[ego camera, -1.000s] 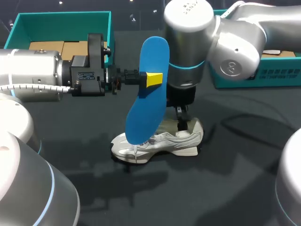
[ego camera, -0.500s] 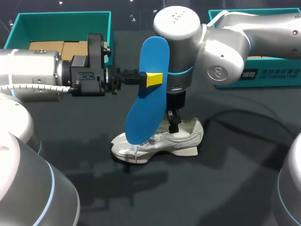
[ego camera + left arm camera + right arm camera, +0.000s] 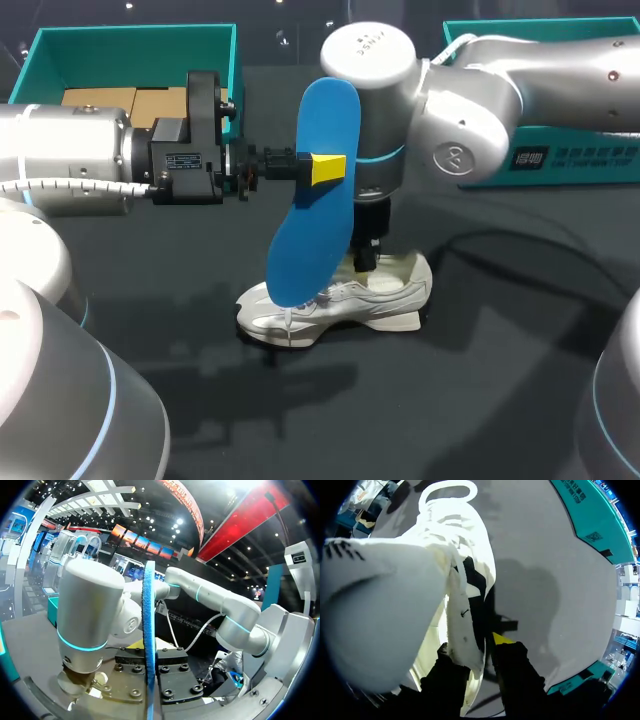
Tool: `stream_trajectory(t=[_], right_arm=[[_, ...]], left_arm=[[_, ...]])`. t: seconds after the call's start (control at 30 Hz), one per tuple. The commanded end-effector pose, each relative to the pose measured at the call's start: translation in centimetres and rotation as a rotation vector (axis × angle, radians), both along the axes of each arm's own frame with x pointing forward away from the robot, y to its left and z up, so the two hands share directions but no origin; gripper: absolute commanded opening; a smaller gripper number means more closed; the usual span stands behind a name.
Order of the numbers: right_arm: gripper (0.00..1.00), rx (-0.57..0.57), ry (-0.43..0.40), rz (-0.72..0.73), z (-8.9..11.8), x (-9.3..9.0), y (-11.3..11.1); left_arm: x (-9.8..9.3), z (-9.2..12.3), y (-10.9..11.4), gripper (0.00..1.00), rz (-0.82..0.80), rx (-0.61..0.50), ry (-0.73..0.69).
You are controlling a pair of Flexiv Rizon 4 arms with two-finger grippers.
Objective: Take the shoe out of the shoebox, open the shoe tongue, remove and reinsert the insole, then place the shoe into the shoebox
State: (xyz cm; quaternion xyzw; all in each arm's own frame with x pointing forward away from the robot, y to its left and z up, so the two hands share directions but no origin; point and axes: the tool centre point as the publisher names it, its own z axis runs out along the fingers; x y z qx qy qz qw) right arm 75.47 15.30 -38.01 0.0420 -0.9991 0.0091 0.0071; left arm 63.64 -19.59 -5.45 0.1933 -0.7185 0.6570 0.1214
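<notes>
Shoe (image 3: 340,300) lies on its sole on the table (image 3: 500,400), toe toward my left arm's side, out of any box. The right gripper (image 3: 368,258) comes straight down onto the shoe's heel end. In the right wrist view it (image 3: 487,647) is closed on the collar wall, with one finger inside the opening, one outside and white fabric pinched between. It is probably there to grip the shoe and turn it. The insole (image 3: 315,190), blue, is out of the shoe and hangs almost upright right above it. Its lower tip is well above the shoe and its upper end is higher still. That looks staged for reinsertion, though the tip is not in the opening yet. The left gripper (image 3: 325,168) reaches in sideways above the shoe and clamps the insole near its middle, flat faces between the fingers. The left wrist view shows the insole (image 3: 148,640) edge-on, squeezed tight in that gripper (image 3: 148,680). A mid-length grip likely leaves the lower end free to feed in. Left box (image 3: 135,30) and right box (image 3: 560,165), both teal, sit behind the shoe, well apart from it. Either could be where the shoe goes back; I can't tell which.
</notes>
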Motion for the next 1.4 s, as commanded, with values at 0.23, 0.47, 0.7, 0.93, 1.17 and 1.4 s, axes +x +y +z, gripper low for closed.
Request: stream_trajectory(t=[0.23, 0.47, 0.7, 0.93, 1.17, 1.4], right_arm=[[0.00, -0.002, -0.002, -0.051, 1.6, -1.0, -1.1], [0.00, 0.007, 0.036, -0.229, 3.3, -0.9, -2.2], [0.00, 0.045, 0.076, -0.445, 3.9, -1.1, -2.3], [0.00, 0.045, 0.076, -0.445, 3.9, -1.1, -2.3], [0.00, 0.053, 0.103, -0.600, 4.3, -1.3, -2.4], [0.00, 0.044, 0.138, -0.988, 5.3, -3.3, -2.6]], left_arm=[[0.0, -0.1, -0.1, 0.00, 0.002, -0.002, 0.000], [0.0, -0.1, -0.1, 0.00, 0.002, -0.002, 0.000], [0.0, -0.1, -0.1, 0.00, 0.002, -0.002, 0.000], [0.0, -0.1, -0.1, 0.00, 0.002, -0.002, 0.000], [0.0, -0.1, -0.1, 0.00, 0.002, -0.002, 0.000], [0.0, -0.1, -0.1, 0.00, 0.002, -0.002, 0.000]])
